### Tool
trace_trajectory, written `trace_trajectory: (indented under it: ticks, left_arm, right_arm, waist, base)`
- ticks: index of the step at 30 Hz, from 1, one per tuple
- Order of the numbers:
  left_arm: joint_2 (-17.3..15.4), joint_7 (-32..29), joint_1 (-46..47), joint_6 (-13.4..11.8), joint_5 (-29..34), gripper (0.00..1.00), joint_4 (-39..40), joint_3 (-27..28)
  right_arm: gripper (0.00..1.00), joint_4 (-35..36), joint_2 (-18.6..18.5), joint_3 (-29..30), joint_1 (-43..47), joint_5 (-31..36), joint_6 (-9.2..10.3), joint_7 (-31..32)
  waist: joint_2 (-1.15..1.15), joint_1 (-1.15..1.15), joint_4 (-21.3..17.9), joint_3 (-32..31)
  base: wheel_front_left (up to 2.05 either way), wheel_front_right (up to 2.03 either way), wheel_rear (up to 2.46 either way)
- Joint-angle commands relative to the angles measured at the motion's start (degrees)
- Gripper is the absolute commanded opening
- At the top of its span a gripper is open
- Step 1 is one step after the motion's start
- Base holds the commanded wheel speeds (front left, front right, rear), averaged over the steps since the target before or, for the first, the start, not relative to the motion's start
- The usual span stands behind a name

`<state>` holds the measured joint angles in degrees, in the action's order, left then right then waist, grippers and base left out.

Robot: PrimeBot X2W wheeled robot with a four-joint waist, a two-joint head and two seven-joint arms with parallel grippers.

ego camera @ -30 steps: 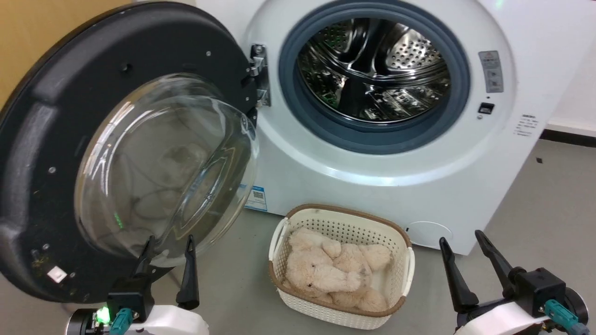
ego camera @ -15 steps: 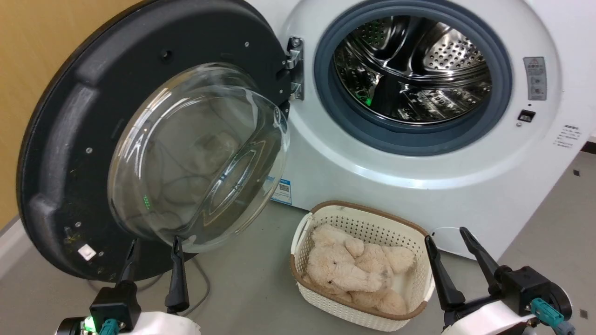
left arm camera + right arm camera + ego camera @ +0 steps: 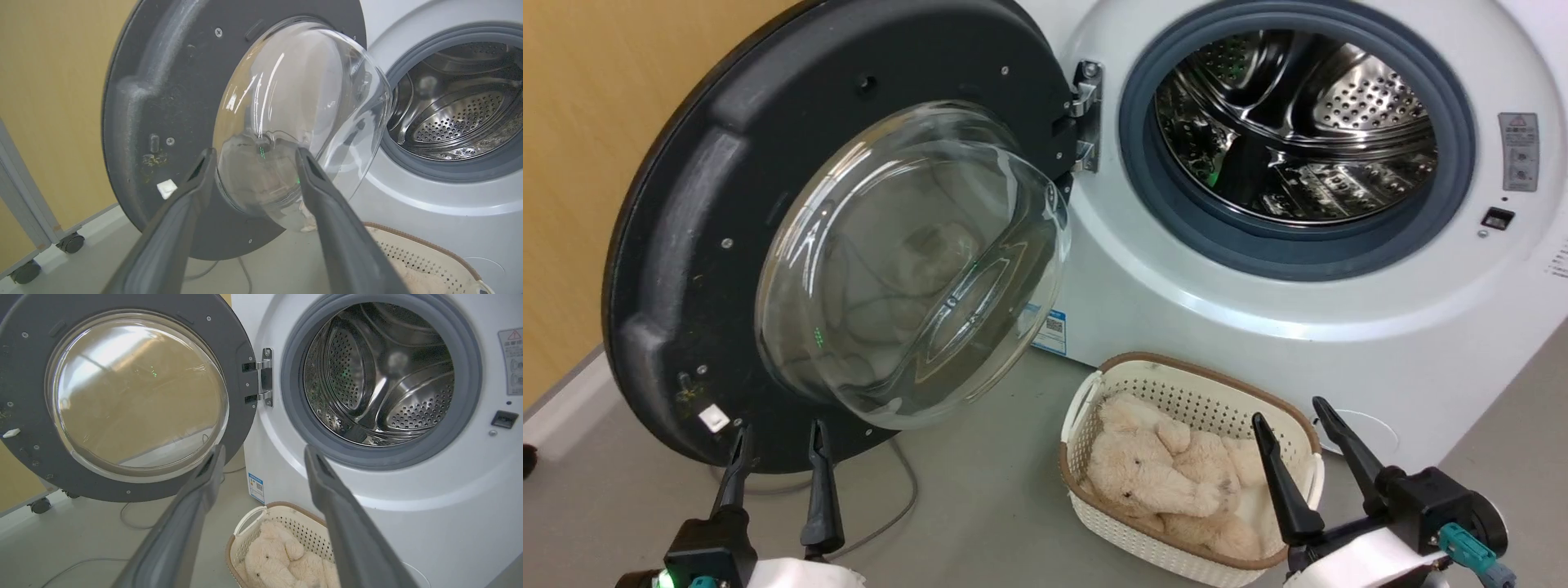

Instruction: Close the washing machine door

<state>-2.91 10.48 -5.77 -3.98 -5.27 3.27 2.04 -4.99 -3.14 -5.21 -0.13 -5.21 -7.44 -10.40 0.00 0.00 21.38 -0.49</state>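
matte black-rimmed washing machine door (image 3: 686, 204) with a bulging clear glass bowl stands wide open, left of the white washing machine (image 3: 1258, 327) and its perforated steel drum (image 3: 1372, 98). left tool (image 3: 779, 433) and right tool (image 3: 1288, 415) both gape, empty.

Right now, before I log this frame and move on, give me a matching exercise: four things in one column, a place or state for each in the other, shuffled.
Things
1. washing machine door
2. drum
3. basket
4. left gripper

Places or states
A. on the floor, with a plush toy inside
B. swung wide open
C. open and empty, fingers pointing toward the door's lower edge
D. shiny perforated steel inside the grey-blue ring

Pairs: 1-B, 2-D, 3-A, 4-C
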Motion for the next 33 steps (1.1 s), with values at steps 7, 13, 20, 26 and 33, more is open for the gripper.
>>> trace_trajectory:
  ticks: [7, 13, 20, 26, 33]
  left_arm:
    - [0.02, 1.31, -1.27, -1.23, -0.77, 1.00, 0.84, 0.21]
    - [0.02, 2.03, -1.81, -1.78, -1.19, 1.00, 1.41, 0.46]
    - [0.02, 2.87, -2.29, -2.55, -1.82, 1.00, 2.03, 0.54]
    - [0.03, 3.59, -2.86, -3.27, -2.37, 1.00, 2.64, 0.42]
    - [0.03, 4.52, -3.55, -3.80, -2.88, 1.00, 3.11, 0.61]
  right_arm:
    - [1.00, -0.88, 0.20, -0.89, -1.48, -0.60, -0.04, -1.39]
    - [1.00, -1.48, 0.21, -1.64, -1.92, -0.73, -0.04, -2.11]
    - [1.00, -2.19, 0.23, -2.51, -2.53, -0.71, -0.04, -2.95]
    - [1.00, -2.58, 0.24, -2.83, -2.79, -0.66, -0.04, -3.66]
    - [1.00, -3.16, 0.26, -3.33, -2.61, -0.54, -0.05, -4.60]
  waist:
    - [0.00, 0.00, 2.08, 0.29]
    - [0.00, 0.00, 3.68, 0.53]
    - [0.00, 0.00, 5.50, 0.75]
    - [0.00, 0.00, 7.05, 0.93]
    - [0.00, 0.00, 9.06, 1.14]
  base:
    - [0.00, 0.00, 0.00]
    - [0.00, 0.00, 0.00]
    - [0.00, 0.00, 0.00]
    - [0.00, 0.00, 0.00]
    - [0.00, 0.00, 0.00]
